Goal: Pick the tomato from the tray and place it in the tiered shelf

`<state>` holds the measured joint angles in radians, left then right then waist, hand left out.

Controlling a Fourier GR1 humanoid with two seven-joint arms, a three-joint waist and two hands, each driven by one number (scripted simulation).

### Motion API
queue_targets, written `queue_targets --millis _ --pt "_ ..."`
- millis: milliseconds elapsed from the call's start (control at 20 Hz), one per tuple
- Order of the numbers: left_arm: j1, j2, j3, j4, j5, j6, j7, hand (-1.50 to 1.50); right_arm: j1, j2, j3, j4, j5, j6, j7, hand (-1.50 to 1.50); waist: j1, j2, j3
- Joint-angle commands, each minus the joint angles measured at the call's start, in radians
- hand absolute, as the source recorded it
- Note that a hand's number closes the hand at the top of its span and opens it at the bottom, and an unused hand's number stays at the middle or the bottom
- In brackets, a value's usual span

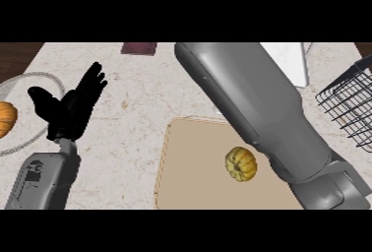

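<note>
A yellow-orange ribbed tomato [241, 164] lies on the beige tray [189, 187] in the lower middle of the head view. The black wire tiered shelf [352, 106] stands at the right edge. My right forearm [254, 108] crosses diagonally above the tray's right side, from the lower right up to the top of the picture, where its hand is cut off. It passes just right of the tomato. My left hand [71, 108] rests open at the left, fingers up, away from the tray.
A round plate [35, 78] at the left edge carries an orange ribbed item [5, 119]. A dark red object [141, 48] and a white object [289, 59] lie at the counter's far edge.
</note>
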<state>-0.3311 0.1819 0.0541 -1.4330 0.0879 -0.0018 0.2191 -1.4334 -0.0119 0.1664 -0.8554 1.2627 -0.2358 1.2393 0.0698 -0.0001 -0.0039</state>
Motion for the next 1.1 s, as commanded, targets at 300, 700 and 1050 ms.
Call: queue_targets --millis 300,700,1050 --pt "0.066 0.035 0.042 -0.046 0.028 -0.018 0.001 0.00 0.066 0.011 -0.061 -0.079 0.101 -0.063 0.248 1.50 -0.045 -0.013 0.003" --pt "0.087 0.043 0.058 -0.069 0.030 -0.008 0.018 0.00 0.254 0.011 -0.048 -0.270 0.151 -0.045 0.237 1.50 -0.072 -0.012 0.004" --pt "0.056 0.054 0.072 -0.053 0.033 -0.011 0.025 0.00 0.402 0.012 -0.019 -0.440 0.171 -0.016 0.214 1.50 -0.072 -0.007 0.004"
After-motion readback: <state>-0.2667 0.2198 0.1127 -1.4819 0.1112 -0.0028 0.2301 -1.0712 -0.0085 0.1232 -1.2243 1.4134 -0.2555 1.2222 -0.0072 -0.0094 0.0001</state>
